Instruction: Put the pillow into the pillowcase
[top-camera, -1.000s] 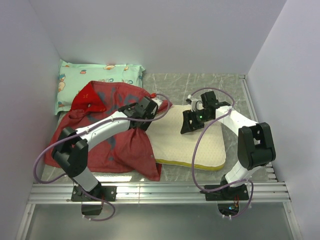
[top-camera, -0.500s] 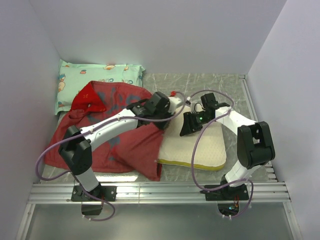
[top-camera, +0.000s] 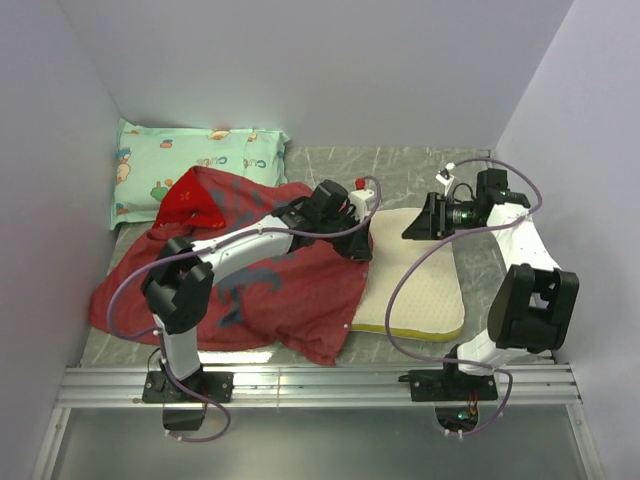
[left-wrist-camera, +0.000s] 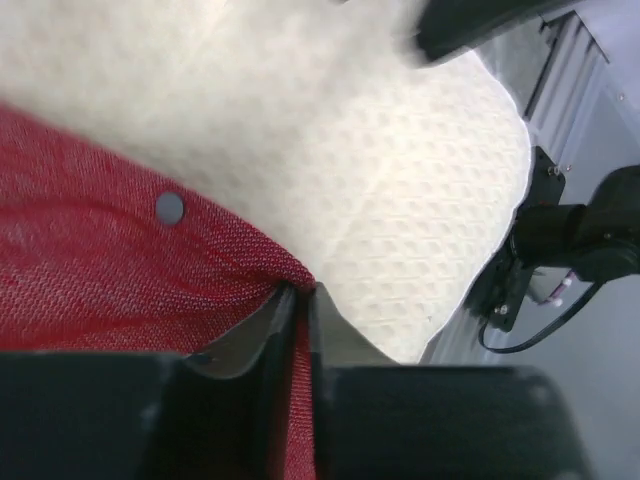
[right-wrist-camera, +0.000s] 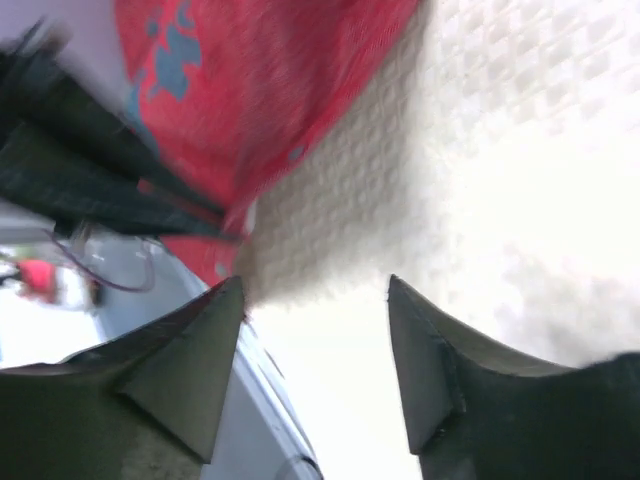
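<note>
The cream-white dimpled pillow (top-camera: 412, 275) with a yellow edge band lies at centre right; its left part sits under the red pillowcase (top-camera: 250, 285), which spreads over the left half of the table. My left gripper (top-camera: 358, 245) is shut on the pillowcase's edge, pulled over the pillow's left side; the left wrist view shows red cloth (left-wrist-camera: 120, 270) pinched between the jaws above the pillow (left-wrist-camera: 400, 180). My right gripper (top-camera: 415, 228) is open and empty, above the pillow's far right corner. The right wrist view shows the pillow (right-wrist-camera: 500, 150) and the pillowcase (right-wrist-camera: 260, 90) beyond the spread fingertips.
A mint-green pillow (top-camera: 190, 160) with cartoon prints lies at the back left against the wall. White walls close in the left, back and right. A metal rail (top-camera: 320, 380) runs along the near edge.
My left gripper pulled the pillowcase edge right, over more of the pillow. My right gripper lifted off the pillow and drew back to the right. The pillow shifted right.
</note>
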